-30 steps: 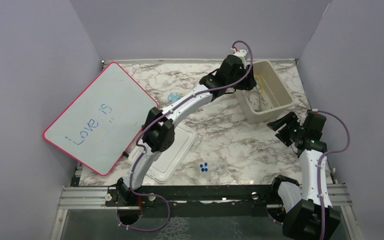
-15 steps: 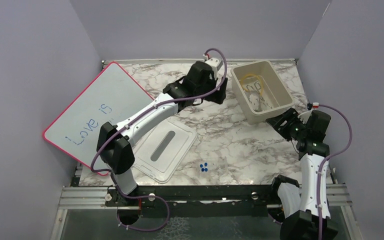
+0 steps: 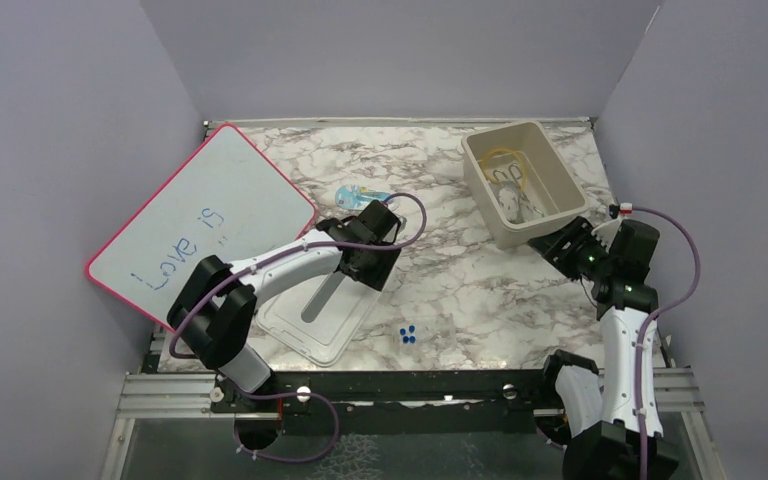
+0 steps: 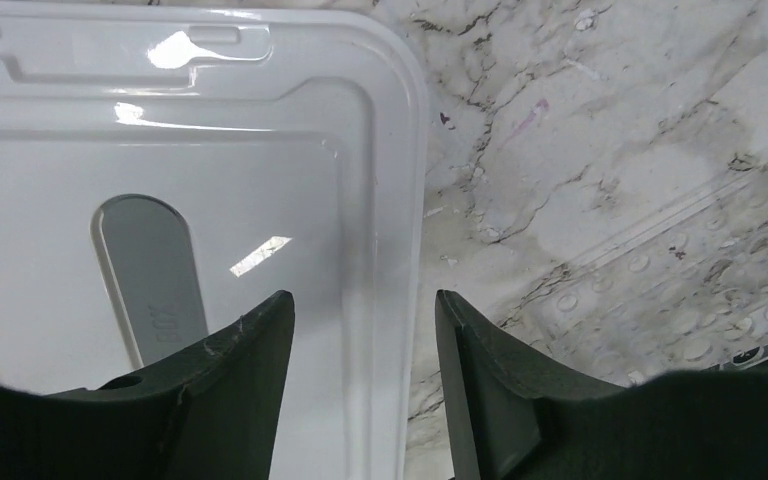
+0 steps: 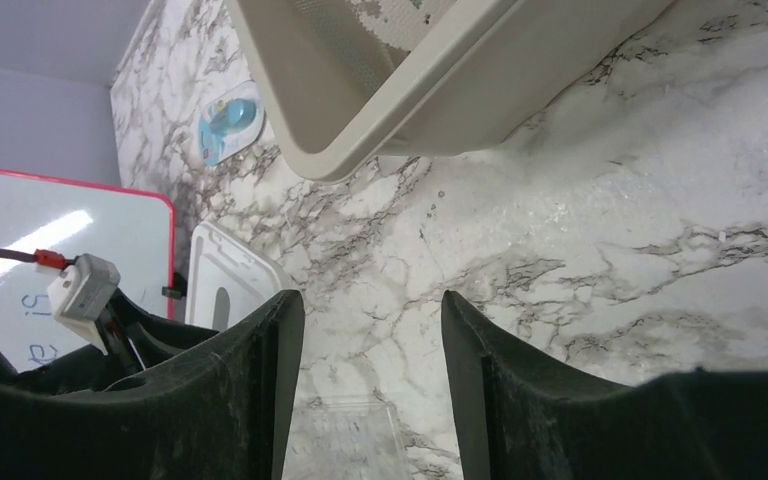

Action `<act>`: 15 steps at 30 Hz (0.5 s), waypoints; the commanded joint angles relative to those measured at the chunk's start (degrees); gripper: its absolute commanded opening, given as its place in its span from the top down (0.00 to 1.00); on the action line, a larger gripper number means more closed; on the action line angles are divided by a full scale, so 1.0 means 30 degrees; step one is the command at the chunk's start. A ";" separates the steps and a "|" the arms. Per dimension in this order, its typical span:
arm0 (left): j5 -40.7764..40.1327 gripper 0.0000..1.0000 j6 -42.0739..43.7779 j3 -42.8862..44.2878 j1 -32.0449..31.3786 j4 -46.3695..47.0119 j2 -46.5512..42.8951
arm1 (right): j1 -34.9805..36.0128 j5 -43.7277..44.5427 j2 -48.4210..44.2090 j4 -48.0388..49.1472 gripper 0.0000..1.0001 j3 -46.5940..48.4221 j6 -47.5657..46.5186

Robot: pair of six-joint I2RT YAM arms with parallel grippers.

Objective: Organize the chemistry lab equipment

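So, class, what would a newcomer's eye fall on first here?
The red-framed whiteboard reading "Love is", tilted at the left. Then the beige bin at the far right holding amber tubing, and the left end effector open above a clear lid near the front.

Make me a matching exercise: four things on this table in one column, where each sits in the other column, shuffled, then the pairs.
Things:
1. whiteboard
2. beige bin
3. clear lid
4. blue pieces

Places:
A. far right corner
B. under the left hand
C. left side of the table
D. near edge, about the middle

Pairs: 1-C, 2-A, 3-B, 4-D
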 commanded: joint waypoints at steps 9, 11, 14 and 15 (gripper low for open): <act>0.0527 0.58 -0.0134 -0.1704 -0.0066 0.0455 0.1426 | 0.0306 -0.0591 -0.0129 0.0254 0.53 0.0943 0.0917; 0.0855 0.61 -0.0268 -0.1964 -0.0074 0.0681 0.1555 | 0.0320 -0.0633 -0.0058 0.0162 0.55 0.1330 0.0920; 0.0975 0.63 -0.0466 -0.2277 -0.0070 0.1071 0.1804 | 0.0374 -0.0824 0.0084 0.0101 0.57 0.1986 0.0834; 0.1116 0.65 -0.0549 -0.2351 -0.0067 0.1121 0.1885 | 0.0409 -0.0946 0.0158 0.0133 0.57 0.2181 0.0855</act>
